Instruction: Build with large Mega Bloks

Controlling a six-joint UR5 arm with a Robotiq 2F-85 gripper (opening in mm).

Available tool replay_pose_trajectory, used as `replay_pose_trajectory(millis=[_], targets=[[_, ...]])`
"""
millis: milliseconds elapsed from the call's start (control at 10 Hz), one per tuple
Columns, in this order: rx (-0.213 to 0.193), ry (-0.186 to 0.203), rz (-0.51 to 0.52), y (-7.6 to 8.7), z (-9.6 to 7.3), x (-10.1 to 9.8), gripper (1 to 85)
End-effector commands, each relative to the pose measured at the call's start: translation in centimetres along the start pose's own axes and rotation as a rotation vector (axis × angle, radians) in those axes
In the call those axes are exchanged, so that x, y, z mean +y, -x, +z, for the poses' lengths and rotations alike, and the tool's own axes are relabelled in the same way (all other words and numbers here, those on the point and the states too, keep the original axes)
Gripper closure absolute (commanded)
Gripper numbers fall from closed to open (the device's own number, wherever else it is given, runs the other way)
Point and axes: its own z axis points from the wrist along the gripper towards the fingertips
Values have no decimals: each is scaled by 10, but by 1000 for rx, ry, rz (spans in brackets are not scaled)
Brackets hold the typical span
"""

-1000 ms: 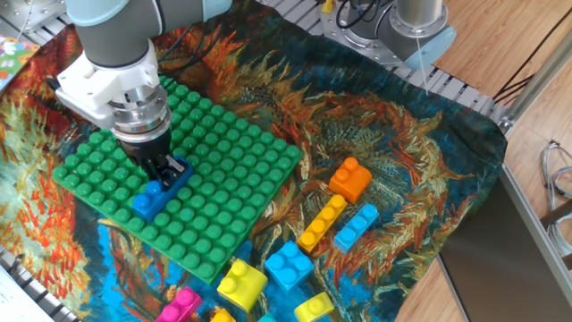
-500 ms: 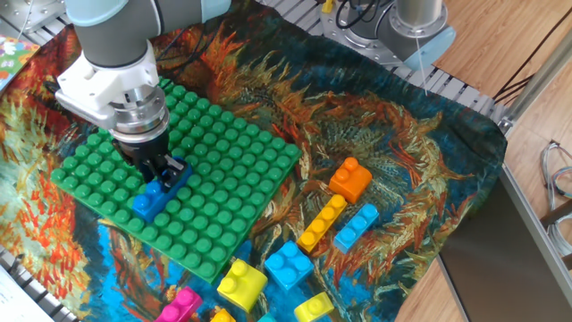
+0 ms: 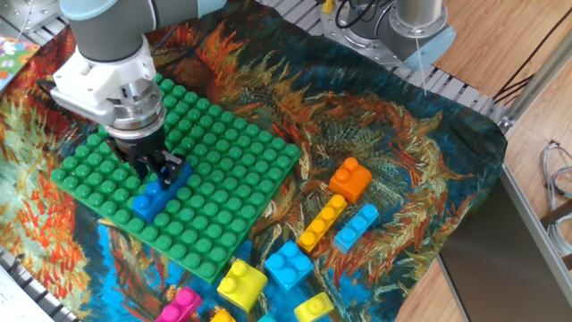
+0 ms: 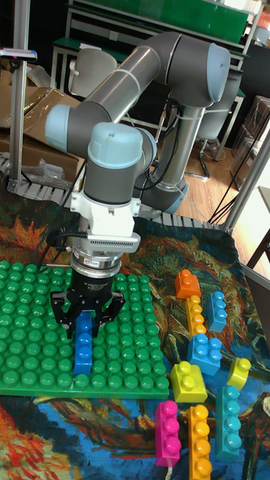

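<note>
Closest to the front lie the loose bricks on the painted cloth (image 4: 112, 427). A pink brick (image 4: 167, 433) lies at the near edge. Next to it is a long orange brick (image 4: 199, 441), then a teal brick (image 4: 229, 422). A little farther back sit a square yellow brick (image 4: 187, 381) and a small yellow-green brick (image 4: 238, 372). Behind those is a light blue square brick (image 4: 204, 352). Farther still lie a long yellow-orange brick (image 4: 196, 315) and a long light blue brick (image 4: 217, 310), side by side. The orange brick (image 4: 187, 284) sits at the far end of that bunch.

To the left is the big green plate (image 4: 30, 330) with its rows of round bumps. A long blue brick (image 4: 83, 346) sits on the plate, near its front edge.

My gripper (image 4: 86, 316) points straight down over the far end of that blue brick. My fingers (image 4: 67, 310) are spread a bit, one on each side of the brick. I cannot tell if they press on it or just hang beside it.

My grey arm (image 4: 142, 75) rises behind my hand and bends back to its base (image 4: 180, 196) at the far side of the table.
</note>
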Motion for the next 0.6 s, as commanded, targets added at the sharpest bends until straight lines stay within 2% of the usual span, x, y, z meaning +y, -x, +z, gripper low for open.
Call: replay_pose_trajectory(millis=[0,100,200,300,500], targets=[[10,9,4,2,-19,3,483],[12,8,19,4,-22,3,577],[23,1,43,4,-22,2,787],[24,4,51,5,-21,4,833],[14,26,61,10,-16,9,843]])
